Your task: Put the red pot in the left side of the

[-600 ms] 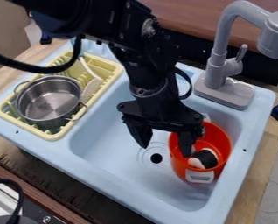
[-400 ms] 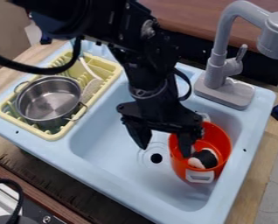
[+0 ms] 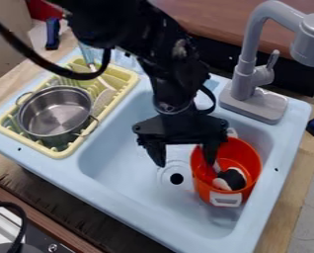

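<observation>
My gripper (image 3: pixel 184 157) hangs over the sink (image 3: pixel 130 163), open, its two fingers well apart. One finger is over the bare basin near the drain; the other overlaps the left part of the red pot's opening, and I cannot tell how deep it is. The red pot (image 3: pixel 248 157) stands upright at the right side of the basin, with white handles. Inside it lies a black and white object (image 3: pixel 233 179).
A yellow dish rack (image 3: pixel 66 149) at the left holds a metal pot (image 3: pixel 54 112) and a light-coloured utensil (image 3: pixel 101 103). The grey faucet (image 3: pixel 251 89) rises at the basin's back right.
The arm has shifted slightly and its upper part has swung, uncovering more behind the dish rack. The gripper's tilt has changed a little. The red pot has stayed in place.
</observation>
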`<action>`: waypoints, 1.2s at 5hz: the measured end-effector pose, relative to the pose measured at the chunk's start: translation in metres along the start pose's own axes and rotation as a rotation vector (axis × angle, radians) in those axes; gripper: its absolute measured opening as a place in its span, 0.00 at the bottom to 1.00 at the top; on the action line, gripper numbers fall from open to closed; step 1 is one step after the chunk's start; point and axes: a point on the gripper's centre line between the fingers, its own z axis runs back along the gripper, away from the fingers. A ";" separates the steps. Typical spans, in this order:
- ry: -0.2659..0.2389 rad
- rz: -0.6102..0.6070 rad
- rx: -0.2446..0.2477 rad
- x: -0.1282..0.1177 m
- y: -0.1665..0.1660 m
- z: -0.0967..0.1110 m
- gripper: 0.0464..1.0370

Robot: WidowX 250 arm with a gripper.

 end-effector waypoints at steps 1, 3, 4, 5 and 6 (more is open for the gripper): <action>-0.032 0.028 0.014 0.003 -0.001 -0.004 0.96; 0.010 0.035 0.096 -0.013 0.001 -0.023 0.96; 0.004 0.042 0.083 -0.014 -0.002 -0.025 0.91; 0.021 0.086 0.085 -0.016 -0.001 -0.030 0.63; 0.095 0.130 0.064 -0.018 0.005 -0.029 0.34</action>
